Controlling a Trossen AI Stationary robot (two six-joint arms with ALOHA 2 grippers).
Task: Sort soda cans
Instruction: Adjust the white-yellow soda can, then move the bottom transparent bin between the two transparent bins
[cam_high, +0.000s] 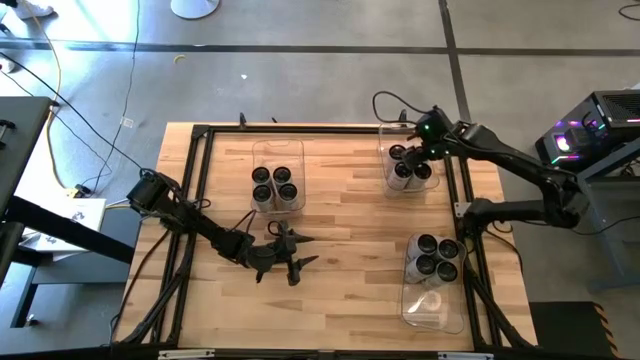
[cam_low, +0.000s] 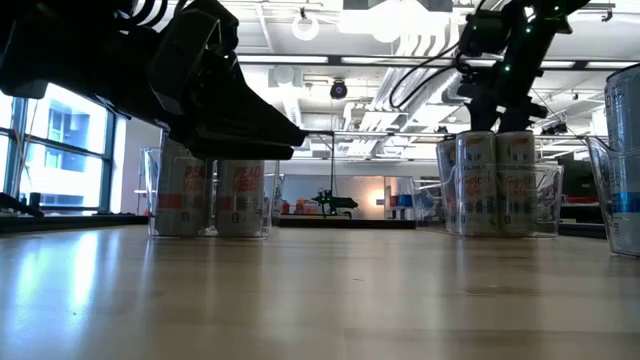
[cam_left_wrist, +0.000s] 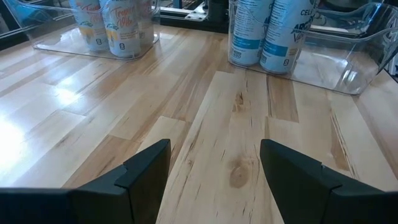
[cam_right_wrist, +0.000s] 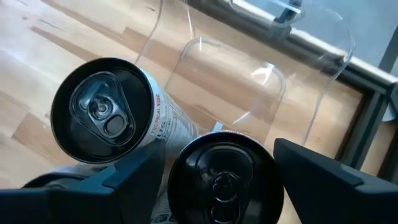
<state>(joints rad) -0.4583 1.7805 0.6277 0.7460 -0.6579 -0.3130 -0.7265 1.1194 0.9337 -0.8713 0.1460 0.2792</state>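
The soda cans (cam_high: 275, 186) stand upright in three clear bins on the table (cam_high: 340, 215): four in the far-left bin (cam_high: 277, 150), three or four in the far-right bin (cam_high: 394, 133), four in the near-right bin (cam_high: 432, 300). The right hand (cam_high: 412, 155) hangs over the far-right cluster, its fingers (cam_right_wrist: 134, 174) spread wide on either side of one can's dark top (cam_right_wrist: 225, 177), not clamped on it. The left hand (cam_high: 292, 252) hovers low over bare table near the middle, fingers (cam_left_wrist: 146, 171) apart, holding nothing.
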